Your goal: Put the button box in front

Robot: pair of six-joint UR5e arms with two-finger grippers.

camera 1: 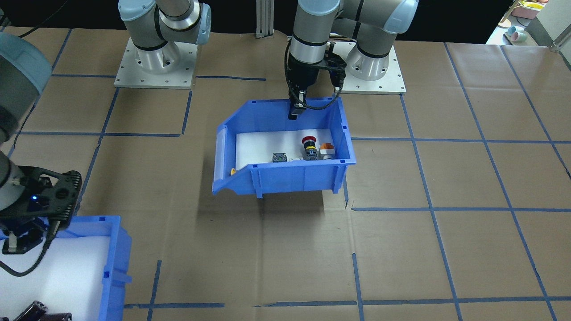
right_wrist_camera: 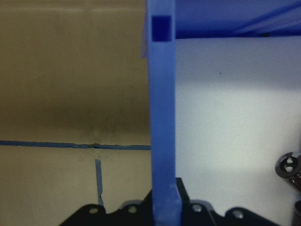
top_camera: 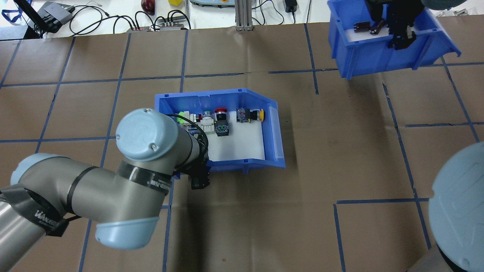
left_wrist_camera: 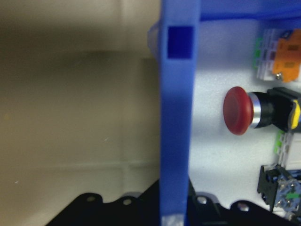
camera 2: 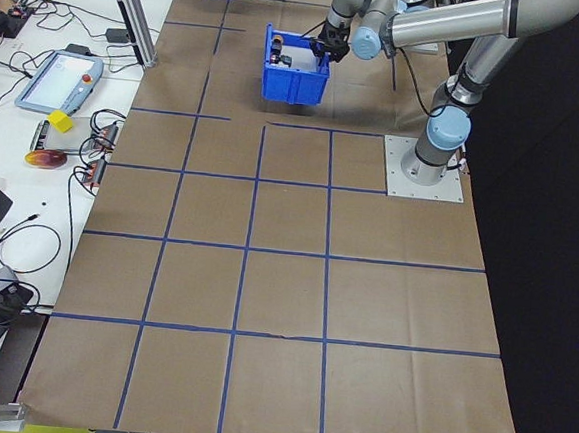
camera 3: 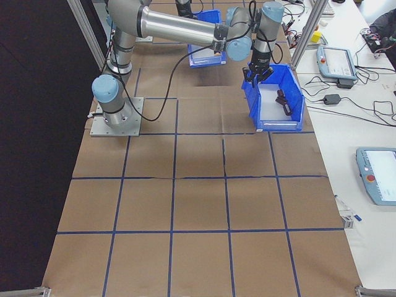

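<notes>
Holding coloured switches, button box (camera 1: pixel 285 176), gripper (camera 1: pixel 295 106) clamping wall

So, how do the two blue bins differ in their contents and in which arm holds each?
The button box holds coloured push buttons, and the left gripper clamps its wall. The other bin holds only dark cylinders, and the right gripper clamps its wall. Both are blue with a white liner.
</notes>
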